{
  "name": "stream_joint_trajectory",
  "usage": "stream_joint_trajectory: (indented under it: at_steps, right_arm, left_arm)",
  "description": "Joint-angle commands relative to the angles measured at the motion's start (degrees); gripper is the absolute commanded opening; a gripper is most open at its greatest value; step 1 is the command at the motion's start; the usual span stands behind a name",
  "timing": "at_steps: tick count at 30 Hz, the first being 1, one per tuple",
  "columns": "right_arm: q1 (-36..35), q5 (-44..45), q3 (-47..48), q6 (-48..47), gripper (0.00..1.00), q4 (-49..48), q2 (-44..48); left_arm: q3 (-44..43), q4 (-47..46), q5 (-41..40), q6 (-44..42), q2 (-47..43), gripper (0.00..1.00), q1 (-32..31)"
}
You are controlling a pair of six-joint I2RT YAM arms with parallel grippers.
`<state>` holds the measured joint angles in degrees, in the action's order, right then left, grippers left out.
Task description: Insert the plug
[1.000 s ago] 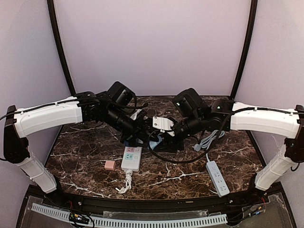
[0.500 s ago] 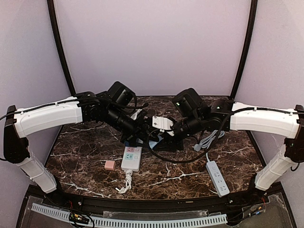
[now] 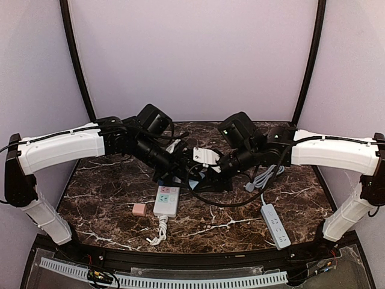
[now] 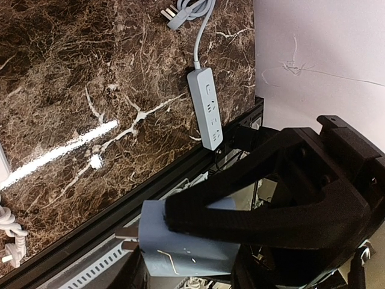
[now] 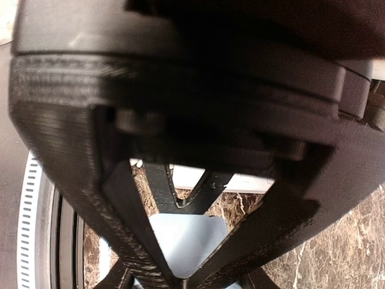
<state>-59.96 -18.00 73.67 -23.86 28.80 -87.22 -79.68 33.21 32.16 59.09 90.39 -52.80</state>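
A pale blue-grey plug (image 4: 186, 250) is clamped in my left gripper (image 4: 171, 238), with its two metal prongs (image 4: 125, 238) sticking out to the left. It hangs above the table near the white power strip (image 3: 166, 200). In the top view the left gripper (image 3: 179, 171) and right gripper (image 3: 207, 174) meet at mid-table, and the plug is hidden between them. In the right wrist view my right gripper (image 5: 180, 280) has its fingers closed on the same plug (image 5: 189, 238). The left gripper's fingers and the white strip (image 5: 240, 180) lie beyond it.
A grey power strip (image 3: 275, 225) lies at the front right, and its coiled cord and plug (image 3: 257, 179) lie behind it. It also shows in the left wrist view (image 4: 206, 108). A small pink block (image 3: 139, 209) sits left of the white strip. A black cable (image 3: 222, 203) loops above the table.
Hardly anything. Both grippers stay together over mid-table, and the right one has closed slightly.
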Motion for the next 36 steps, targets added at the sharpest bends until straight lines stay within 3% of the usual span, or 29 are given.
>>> stream_joint_trajectory:
  at_steps: [1, 4, 8, 10, 18, 24, 29, 36]
  right_arm:
    - [-0.6, -2.4, -0.3, 0.3, 0.00, -0.2, 0.0]
    - [-0.6, -2.2, -0.2, 0.3, 0.00, 0.2, 0.0]
    - [-0.6, -1.7, 0.1, 0.1, 0.00, 1.4, 0.1]
    - [-0.6, -1.4, 0.1, -0.1, 0.00, 1.9, 0.2]
    - [-0.5, 0.7, 0.2, -0.8, 0.00, 4.0, -0.7]
    - [-0.6, 1.9, 3.2, -0.2, 0.00, 4.6, -4.6]
    - [-0.7, 2.5, 10.6, 2.9, 0.00, 7.9, -10.9]
    - [-2.3, 6.2, 23.6, 4.2, 0.00, 14.4, -21.0]
  left_arm:
    - [-1.5, 0.1, -0.5, -0.2, 0.2, 0.30, -0.1]
    - [-1.5, 0.2, -1.0, -0.2, -0.9, 0.59, -0.1]
    - [-0.8, 1.4, -2.8, 0.2, -3.1, 0.83, -0.2]
    - [0.1, 1.9, -3.6, 0.6, -4.3, 0.90, -0.1]
    - [7.3, 6.5, -10.1, 1.1, -13.1, 0.92, 0.3]
    - [8.4, 17.6, -16.4, -5.1, -19.1, 0.92, 4.3]
    - [8.2, 27.1, -22.8, -12.4, -23.2, 0.91, 8.7]
    - [10.4, 30.0, -26.4, -18.2, -27.2, 0.88, 11.0]
